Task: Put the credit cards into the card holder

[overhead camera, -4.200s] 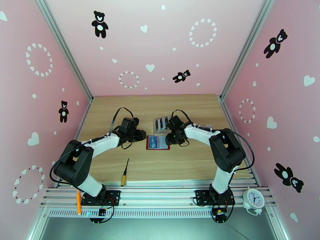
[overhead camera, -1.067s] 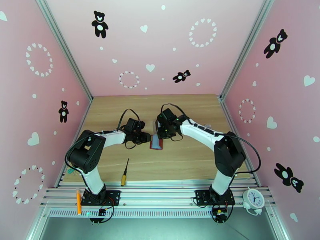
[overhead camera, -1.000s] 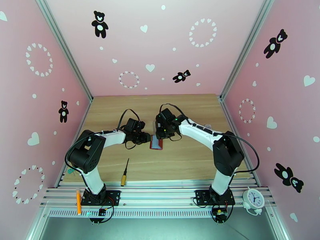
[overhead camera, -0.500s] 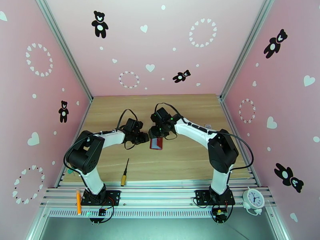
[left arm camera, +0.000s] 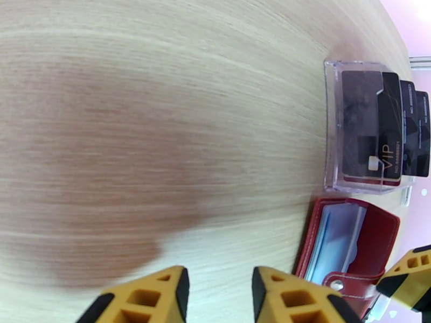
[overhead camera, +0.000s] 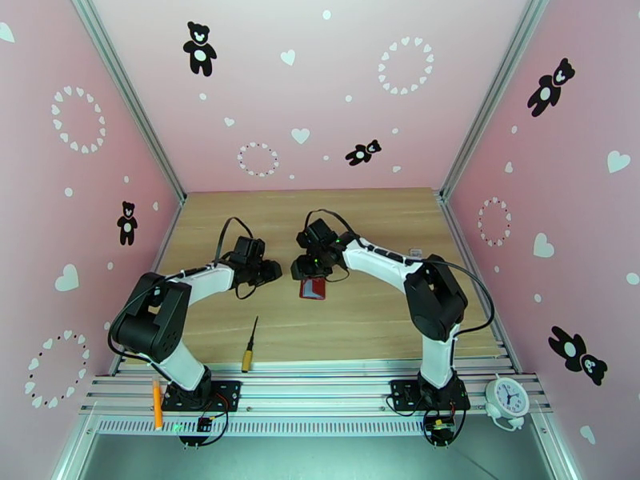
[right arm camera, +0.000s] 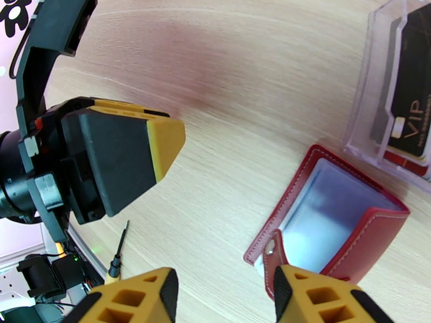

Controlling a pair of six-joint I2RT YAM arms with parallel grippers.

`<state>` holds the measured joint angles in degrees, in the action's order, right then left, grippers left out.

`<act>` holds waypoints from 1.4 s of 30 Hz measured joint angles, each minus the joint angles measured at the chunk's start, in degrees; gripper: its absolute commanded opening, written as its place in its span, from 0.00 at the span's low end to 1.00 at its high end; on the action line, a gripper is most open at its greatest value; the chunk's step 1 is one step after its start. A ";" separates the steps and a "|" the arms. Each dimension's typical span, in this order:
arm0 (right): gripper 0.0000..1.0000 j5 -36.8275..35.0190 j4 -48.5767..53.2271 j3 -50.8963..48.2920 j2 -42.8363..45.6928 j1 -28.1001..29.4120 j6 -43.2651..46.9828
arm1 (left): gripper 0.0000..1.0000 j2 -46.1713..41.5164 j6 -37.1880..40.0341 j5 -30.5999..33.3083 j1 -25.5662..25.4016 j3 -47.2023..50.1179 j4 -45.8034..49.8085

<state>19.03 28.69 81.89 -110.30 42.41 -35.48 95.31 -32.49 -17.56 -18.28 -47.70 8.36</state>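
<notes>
Wallet [right arm camera: 369,237]: dark red, lying on the surface [left arm camera: 134,130] near its middle. It is half folded, with one flap raised and a pale blue-grey inner face showing. Whether a card already sits inside cannot be told.
Snap tab [right arm camera: 271,253]: loose at the wallet's near corner, just beside one finger of the right claw.
Cards [left arm camera: 372,125]: black ones are stood upright in the clear rack [left arm camera: 333,130], overlapped one behind another. The rack is just beside the wallet.
Right claw [right arm camera: 225,282]: held low over the wallet's near-left edge, jaws parted, bare wood seen between them, nothing gripped.
Left claw [left arm camera: 218,286]: held to the left of the wallet and clear of it, jaws parted, nothing gripped.
Step in hand (judged): the wallet is to be laid open and steadied so a card can be fed in.
Method advised: the raised flap should be pressed flat and pinned at its outer edge by one claw, with the slots left uncovered. One card only should be pinched by its free top edge and lifted straight up out of the rack. It should then be lowered at a shallow angle and slid along the slot mouth.
Risk (judged): the flap may spring back, or two overlapped cards may be drawn together.
Screwdriver [overhead camera: 250,346]: lying well apart, near-left, not needed.
</notes>
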 measured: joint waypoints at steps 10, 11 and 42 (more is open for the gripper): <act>0.52 1.55 -2.80 -3.41 -2.08 0.33 -1.42 | 0.39 0.35 -0.37 -1.57 0.00 0.00 -0.26; 0.52 1.66 -2.97 -3.45 -2.32 0.35 -1.46 | 0.39 0.42 -0.37 -1.70 0.00 0.00 -0.26; 0.52 -1.92 -1.90 -10.78 5.03 -3.54 0.96 | 0.40 2.03 0.59 -9.29 -5.95 -0.02 -7.89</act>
<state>17.10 26.79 71.11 -105.27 38.87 -34.52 97.34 -31.90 -26.85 -24.23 -47.72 0.47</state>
